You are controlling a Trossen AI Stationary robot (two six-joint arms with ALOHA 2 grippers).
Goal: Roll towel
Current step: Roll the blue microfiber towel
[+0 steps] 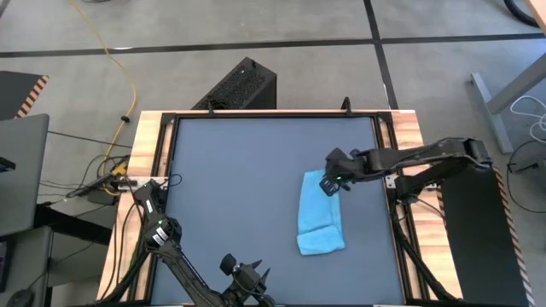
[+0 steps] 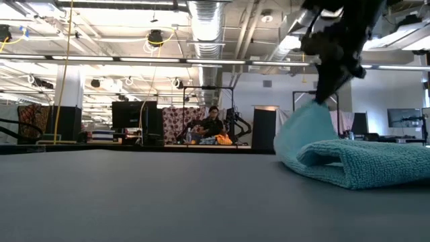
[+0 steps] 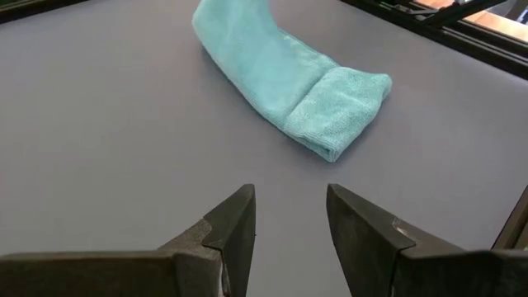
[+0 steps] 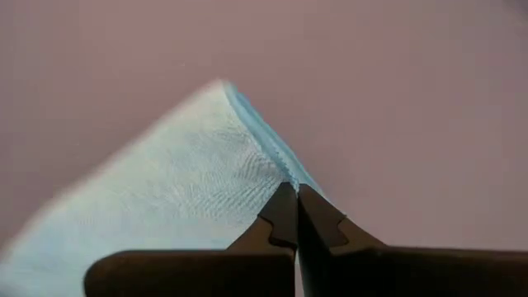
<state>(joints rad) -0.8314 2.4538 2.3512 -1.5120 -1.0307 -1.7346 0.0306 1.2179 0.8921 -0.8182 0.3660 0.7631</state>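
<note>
The sky-blue towel lies as a long folded strip on the right part of the dark table, its near end doubled over into a thicker pad. My right gripper is shut on the towel's far end, which rises in a peak off the table. My left gripper stands open near the table's near edge, well short of the towel, with nothing between its fingers. My right gripper pinches the towel's far end at its edge between the two fingertips. One layer or several, I cannot tell. The fingers slant down from above and from the table's right. That end is lifted while the rest of the strip lies on the table.
A black box stands beyond the table's far edge. Wooden frame rails run along the table's sides. Bare tabletop spreads left of the towel. A person sits far off in the room.
</note>
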